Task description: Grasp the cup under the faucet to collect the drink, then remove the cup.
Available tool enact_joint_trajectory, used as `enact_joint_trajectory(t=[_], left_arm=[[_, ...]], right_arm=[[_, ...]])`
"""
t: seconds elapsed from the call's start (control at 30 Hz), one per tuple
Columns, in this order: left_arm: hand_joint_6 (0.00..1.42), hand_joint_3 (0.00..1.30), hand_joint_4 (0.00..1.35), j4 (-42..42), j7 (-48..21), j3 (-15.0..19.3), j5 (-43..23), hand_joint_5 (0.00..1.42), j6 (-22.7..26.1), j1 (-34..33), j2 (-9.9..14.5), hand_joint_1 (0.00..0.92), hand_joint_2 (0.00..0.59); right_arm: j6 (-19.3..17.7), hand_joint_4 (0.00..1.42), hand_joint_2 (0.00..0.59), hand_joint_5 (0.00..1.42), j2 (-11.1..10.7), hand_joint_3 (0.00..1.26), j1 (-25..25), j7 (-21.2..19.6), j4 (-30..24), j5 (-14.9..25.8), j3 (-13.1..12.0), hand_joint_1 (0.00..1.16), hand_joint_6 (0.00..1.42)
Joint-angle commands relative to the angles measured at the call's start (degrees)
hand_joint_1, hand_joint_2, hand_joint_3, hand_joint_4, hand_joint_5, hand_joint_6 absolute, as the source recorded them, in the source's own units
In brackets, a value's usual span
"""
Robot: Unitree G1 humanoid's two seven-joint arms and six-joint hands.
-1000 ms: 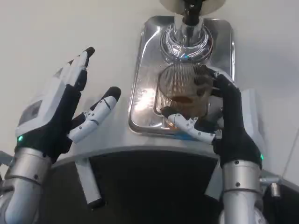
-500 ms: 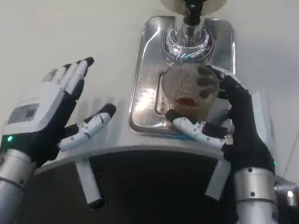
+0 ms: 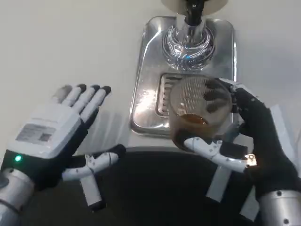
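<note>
The ribbed clear plastic cup [image 3: 197, 110] with brown drink has come nearer, off the steel drip tray's [image 3: 150, 80] grate, clasped in the right hand [image 3: 244, 141]. On the left, the left hand [image 3: 59, 134] has lowered over the white tabletop [image 3: 61, 42], fingers spread, holding nothing.

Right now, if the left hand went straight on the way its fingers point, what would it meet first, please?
Probably nothing: the left hand points up and slightly right over bare table, passing left of the tray. Depth is hard to judge.
</note>
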Motion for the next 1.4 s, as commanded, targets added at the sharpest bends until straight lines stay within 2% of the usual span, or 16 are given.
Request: enact_joint_trajectory(t=[0.03,0.2,0.53,0.67,0.9,1.4], left_arm=[[0.0,0.0,0.0,-1.8,0.2,1.8,0.3,0.0,-1.6,2.7,1.8,0.0,0.192],[0.0,0.0,0.0,-2.6,0.0,3.2,-0.1,0.0,-2.8,4.7,2.2,0.0,0.18],[0.0,0.0,0.0,-7.8,-0.8,4.9,0.3,0.0,-4.3,10.7,1.9,0.0,0.176],[0.0,0.0,0.0,-8.9,-0.9,4.7,0.2,0.0,-4.3,11.6,1.0,0.0,0.175],[0.0,0.0,0.0,-8.8,-0.7,3.9,0.2,0.0,-4.8,11.3,0.2,0.0,0.173],[0.0,0.0,0.0,-7.3,-0.9,3.9,-0.5,0.0,-5.7,10.5,-0.3,0.0,0.17]], right_arm=[[-0.2,0.65,0.354,0.77,-1.7,0.67,1.8,3.9,-6.0,2.1,-1.7,1.16,1.1],[0.7,0.65,0.354,0.77,-3.3,0.67,4.3,7.9,-10.6,3.7,-3.8,1.16,1.1],[1.7,0.65,0.354,0.77,-5.4,0.67,10.6,13.0,-18.1,5.5,-4.1,1.16,1.1],[1.3,0.65,0.354,0.77,-6.3,0.67,13.8,14.2,-19.8,6.3,-4.3,1.16,1.1],[0.6,0.65,0.354,0.77,-6.9,0.67,17.5,14.3,-21.4,6.8,-4.4,1.16,1.1],[0.4,0.65,0.354,0.77,-6.2,0.67,20.4,13.2,-22.6,5.2,-1.6,1.16,1.1]])
